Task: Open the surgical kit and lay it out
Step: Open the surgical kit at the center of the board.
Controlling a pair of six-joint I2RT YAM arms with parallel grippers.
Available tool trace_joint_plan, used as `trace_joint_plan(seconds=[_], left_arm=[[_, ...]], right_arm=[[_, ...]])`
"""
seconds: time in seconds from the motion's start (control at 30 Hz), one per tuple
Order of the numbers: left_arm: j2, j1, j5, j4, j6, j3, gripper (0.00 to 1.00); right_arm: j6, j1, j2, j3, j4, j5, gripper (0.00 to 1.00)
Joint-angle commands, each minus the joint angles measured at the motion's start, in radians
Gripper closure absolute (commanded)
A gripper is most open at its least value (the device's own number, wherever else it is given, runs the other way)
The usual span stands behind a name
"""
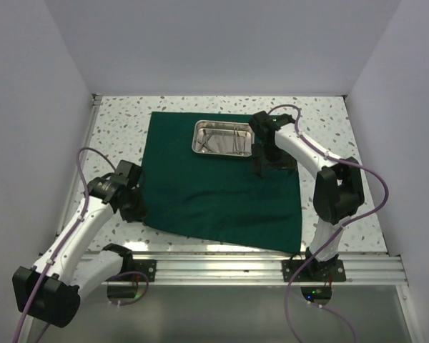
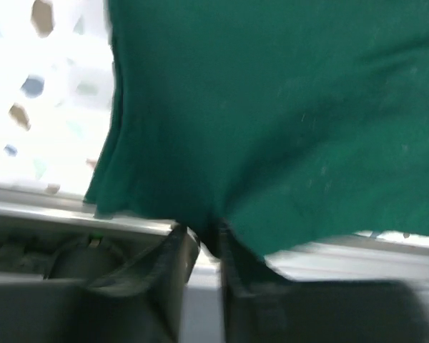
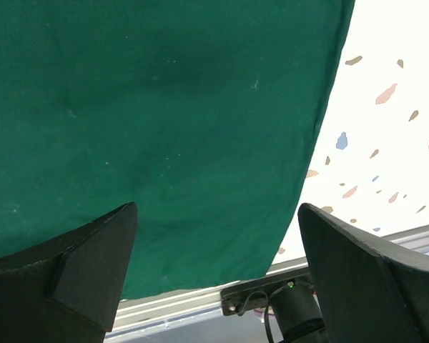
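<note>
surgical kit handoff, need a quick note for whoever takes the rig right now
Left tool: shut on the cloth at its near-left edge.
Right tool: open, empty, over the cloth beside the tray.
Cloth is spread open; the tray sits on its far part, instruments inside.
Done: wrap opened.
Left: lay the instruments out on the cloth.

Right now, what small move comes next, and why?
Probably open the left end effector: it pinches the cloth at its left edge, yet the rest of the cloth lies spread. The open right end effector hovers beside the tray of instruments.
</note>
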Motion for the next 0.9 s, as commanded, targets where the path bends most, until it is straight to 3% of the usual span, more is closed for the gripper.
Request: trace_joint_plan(seconds=[0.0,0.03,0.07,0.13,0.17,0.27,0.37,0.57,0.7,0.87], left_arm=[[-0.038,-0.003,0.023,-0.176,0.039,0.061,0.69],[-0.036,-0.001,0.034,-0.187,0.039,0.075,0.56],[-0.035,-0.003,0.057,-0.187,0.045,0.099,0.32],[-0.033,-0.003,0.069,-0.187,0.045,0.132,0.06],[-0.022,-0.003,0.062,-0.182,0.042,0.165,0.0],[0.033,-0.003,0.007,-0.136,0.052,0.236,0.0],[0.186,-0.001,-0.072,-0.058,0.069,0.331,0.0],[0.446,0.037,-0.104,0.235,0.121,0.489,0.01],[0.626,0.066,-0.104,0.397,0.145,0.57,0.03],[0.844,0.065,-0.098,0.46,0.175,0.638,0.05]], right_arm=[[0.005,-0.002,0.005,0.011,0.009,-0.019,0.02],[0.008,-0.002,0.004,0.021,0.011,-0.013,0.01],[0.008,-0.002,0.004,0.025,0.012,-0.009,0.01],[0.008,-0.002,0.007,0.042,0.015,0.013,0.01],[0.008,-0.001,0.014,0.051,0.017,0.019,0.01],[0.012,-0.016,0.027,0.085,0.029,0.016,0.01],[0.016,-0.077,0.031,0.108,0.072,-0.039,0.01],[0.019,-0.252,0.105,0.194,0.126,-0.119,0.03],[-0.005,-0.254,0.197,0.344,0.127,-0.192,0.09],[0.033,-0.251,0.303,0.513,0.129,-0.34,0.14]])
